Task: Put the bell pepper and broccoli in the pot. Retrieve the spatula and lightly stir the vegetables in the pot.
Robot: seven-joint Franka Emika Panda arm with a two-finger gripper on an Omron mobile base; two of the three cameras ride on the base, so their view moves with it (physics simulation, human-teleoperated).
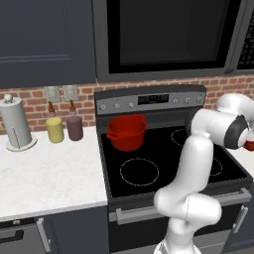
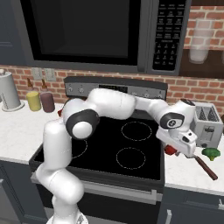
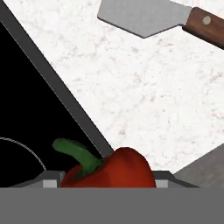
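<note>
Gripper (image 2: 175, 151) clamps the bell pepper (image 3: 114, 169) over the counter (image 3: 144, 96) at the stove's (image 2: 105, 162) right edge.

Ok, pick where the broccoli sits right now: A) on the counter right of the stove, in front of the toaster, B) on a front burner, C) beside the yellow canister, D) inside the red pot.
A: the broccoli lies on the white counter just in front of the toaster, right of the stove.

Red round pot (image 1: 126, 132) sits on my stove's (image 1: 149, 171) back-left burner. Red bell pepper (image 2: 170, 150) by stove's right edge; green broccoli (image 2: 211, 153) beyond, before silver toaster (image 2: 206, 120); wood-handled spatula (image 2: 204, 166) between them.
</note>
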